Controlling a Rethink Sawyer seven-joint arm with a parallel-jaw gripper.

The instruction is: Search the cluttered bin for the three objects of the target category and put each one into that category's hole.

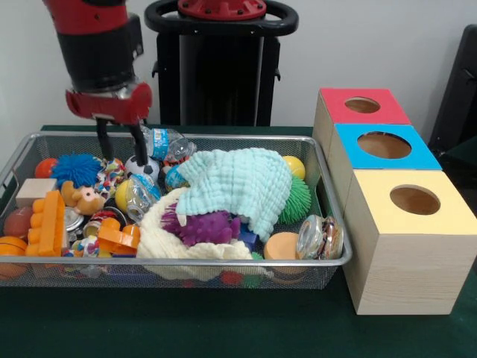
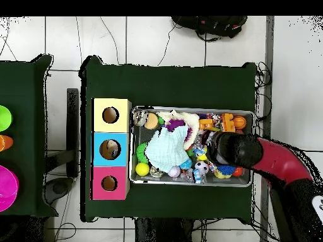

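Here, claw (image 1: 121, 146) spread, bottle (image 1: 165, 144) label unreadable

Red and black arm (image 1: 97, 45) with red wrist plate, seemingly thin black pincer (image 1: 119, 145).

Front camera sits low and close, looking down at an angle across the table (image 1: 223, 328) at the wire bin (image 1: 171, 262) with three boxes (image 1: 402, 224) beside it. Overhead camera hangs high, straight down, taking in the whole table (image 2: 170, 82) and surrounding floor. Both share the bin (image 2: 192, 183) and boxes (image 2: 111, 149), turned half round.
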